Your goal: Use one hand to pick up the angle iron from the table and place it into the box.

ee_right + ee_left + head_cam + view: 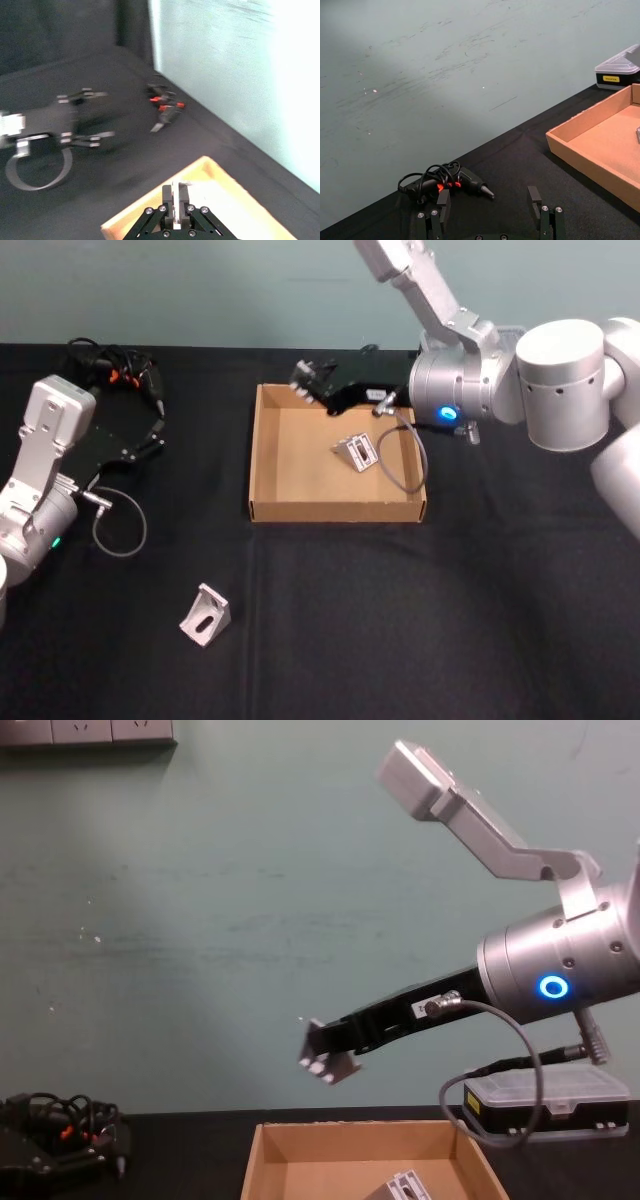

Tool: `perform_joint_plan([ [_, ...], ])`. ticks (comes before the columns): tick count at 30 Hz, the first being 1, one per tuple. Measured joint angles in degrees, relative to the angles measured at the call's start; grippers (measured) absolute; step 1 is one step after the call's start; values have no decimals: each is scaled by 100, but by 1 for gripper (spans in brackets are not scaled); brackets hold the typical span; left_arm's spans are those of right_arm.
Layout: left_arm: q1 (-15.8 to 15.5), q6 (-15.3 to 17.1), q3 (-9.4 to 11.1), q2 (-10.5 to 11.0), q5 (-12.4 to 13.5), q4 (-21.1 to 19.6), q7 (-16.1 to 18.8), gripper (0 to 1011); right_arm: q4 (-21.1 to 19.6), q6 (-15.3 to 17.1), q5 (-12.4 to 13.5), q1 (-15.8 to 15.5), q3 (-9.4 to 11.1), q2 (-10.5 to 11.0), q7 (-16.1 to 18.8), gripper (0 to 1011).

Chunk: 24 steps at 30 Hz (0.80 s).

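Silver metal angle iron (340,1068) is being clamped by dark right hand (320,1050) above tan cardboard box (335,510) (judged stiff, light, slick; flange grip safest). Left hand (489,196) parked, fingers apart.

Silver-grey left arm (45,455) and right arm (560,385), boxy links, round joints; right of the box (335,510), a blue ring light (448,414); grey looping cables (540,1075).

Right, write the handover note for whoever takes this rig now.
Grippers: the right gripper is shut on the held angle iron, in the air over the far left part of the cardboard box. The left gripper is open, idle at the left of the table.
Done: a second angle iron lies inside the box.
Left: release the held one into the box. A third angle iron lies on the table, front left.
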Motion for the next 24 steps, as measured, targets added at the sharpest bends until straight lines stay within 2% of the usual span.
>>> perform_joint_plan([
  [2, 0, 0, 0, 0, 0, 0, 0, 1000, 206, 106, -72, 66, 68, -122, -215, 71],
  [3, 0, 0, 0, 0, 0, 0, 0, 1000, 206, 106, -72, 66, 68, -122, -215, 70],
  [7, 0, 0, 0, 0, 0, 0, 0, 1000, 630, 278, -165, 186, 166, -348, -470, 70],
  [17, 0, 0, 0, 0, 0, 0, 0, 1000, 1487, 409, -376, 489, 169, -733, -553, 70],
  [24, 0, 0, 0, 0, 0, 0, 0, 1000, 1840, 550, -530, 657, 92, -903, -549, 70],
])
